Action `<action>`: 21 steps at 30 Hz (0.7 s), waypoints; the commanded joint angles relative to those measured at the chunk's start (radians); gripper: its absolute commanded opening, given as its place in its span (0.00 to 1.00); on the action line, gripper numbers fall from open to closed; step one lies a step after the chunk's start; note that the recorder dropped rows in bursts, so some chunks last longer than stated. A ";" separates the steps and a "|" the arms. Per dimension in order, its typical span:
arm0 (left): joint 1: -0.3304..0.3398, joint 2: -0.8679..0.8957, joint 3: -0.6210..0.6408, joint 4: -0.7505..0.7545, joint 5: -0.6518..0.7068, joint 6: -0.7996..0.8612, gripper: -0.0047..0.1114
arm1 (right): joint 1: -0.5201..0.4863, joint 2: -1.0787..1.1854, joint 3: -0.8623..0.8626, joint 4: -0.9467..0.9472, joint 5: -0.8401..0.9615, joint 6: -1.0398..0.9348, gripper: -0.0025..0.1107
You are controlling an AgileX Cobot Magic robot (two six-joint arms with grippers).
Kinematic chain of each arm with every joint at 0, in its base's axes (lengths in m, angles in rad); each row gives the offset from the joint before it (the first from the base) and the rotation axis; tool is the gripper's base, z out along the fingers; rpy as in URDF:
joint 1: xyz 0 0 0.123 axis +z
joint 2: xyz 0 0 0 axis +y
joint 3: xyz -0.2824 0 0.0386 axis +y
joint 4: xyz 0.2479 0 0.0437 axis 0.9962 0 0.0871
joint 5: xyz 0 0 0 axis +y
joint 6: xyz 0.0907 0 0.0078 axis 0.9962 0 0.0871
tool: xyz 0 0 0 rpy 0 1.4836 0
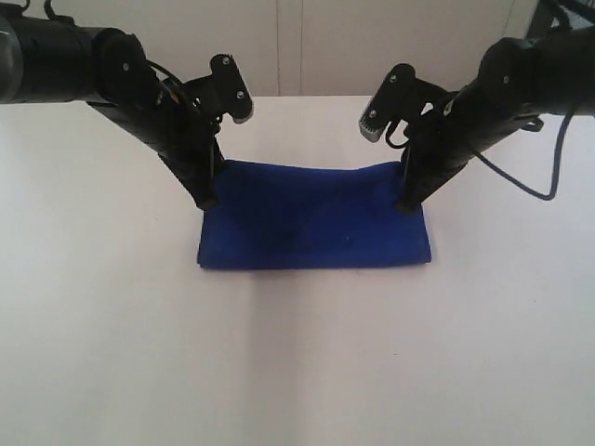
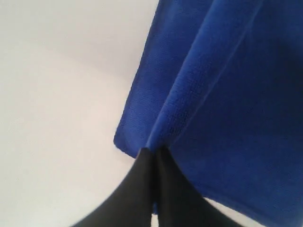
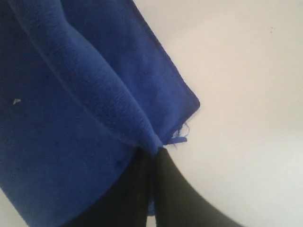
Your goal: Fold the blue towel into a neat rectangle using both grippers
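So, the left black pincer-fingered gripper (image 2: 152, 152) is pinched tight on a raised ridge of the soft royal-blue microfibre towel (image 1: 316, 228), right at its tips. The right black pincer-fingered gripper (image 3: 154, 151) is clamped the same way on the opposite corner. The towel looks doubled over on the plain white table (image 1: 297, 372), stretching from one claw to the other.

My worry: each claw only bites a thin pleat, so a lift could let it slip, and one arm pulling ahead would skew the fold.

The exterior view gives the whole rectangle and both arms. Only the wrist views show the pinches, plus a frayed thread (image 3: 180, 137) beside the right tips.
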 commanded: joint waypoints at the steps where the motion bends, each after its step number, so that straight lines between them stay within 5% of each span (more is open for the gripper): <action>1: 0.015 0.028 -0.005 -0.010 -0.085 -0.002 0.04 | -0.008 0.049 -0.008 -0.005 -0.107 0.009 0.02; 10: 0.015 0.079 -0.005 -0.003 -0.169 0.003 0.04 | -0.008 0.081 -0.008 -0.005 -0.219 0.009 0.02; 12: 0.015 0.078 -0.005 -0.003 -0.169 0.003 0.12 | -0.008 0.081 -0.008 -0.005 -0.221 0.009 0.08; 15: 0.019 0.078 -0.005 -0.003 -0.165 0.001 0.40 | -0.008 0.081 -0.008 -0.005 -0.224 0.009 0.30; 21: 0.049 0.078 -0.005 -0.003 -0.162 -0.038 0.53 | -0.008 0.081 -0.008 -0.005 -0.224 0.011 0.42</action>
